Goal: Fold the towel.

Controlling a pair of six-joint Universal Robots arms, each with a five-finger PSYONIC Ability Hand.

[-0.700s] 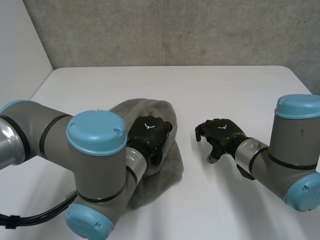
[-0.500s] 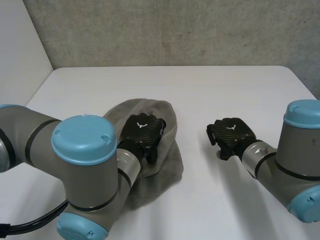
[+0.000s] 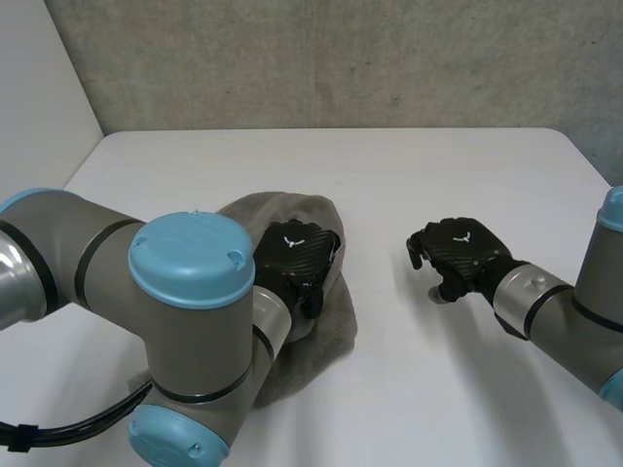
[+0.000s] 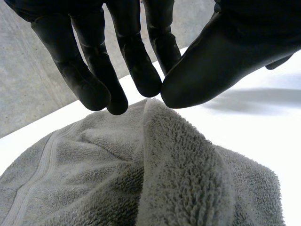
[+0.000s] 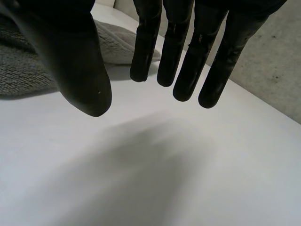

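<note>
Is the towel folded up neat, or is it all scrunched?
Scrunched, not neatly folded. The towel lies in a rumpled heap on the table, with a raised ridge of cloth under the left hand.

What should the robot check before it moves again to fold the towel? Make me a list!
1. The towel is on the table: ok.
2. The towel lies flat: not ok, it is bunched up with a raised ridge.
3. The left hand is at the towel: ok, it is over it.
4. The left hand has hold of the towel: cannot tell.
5. The right hand is at the towel: not ok, it is open and empty over bare table beside it.
</note>
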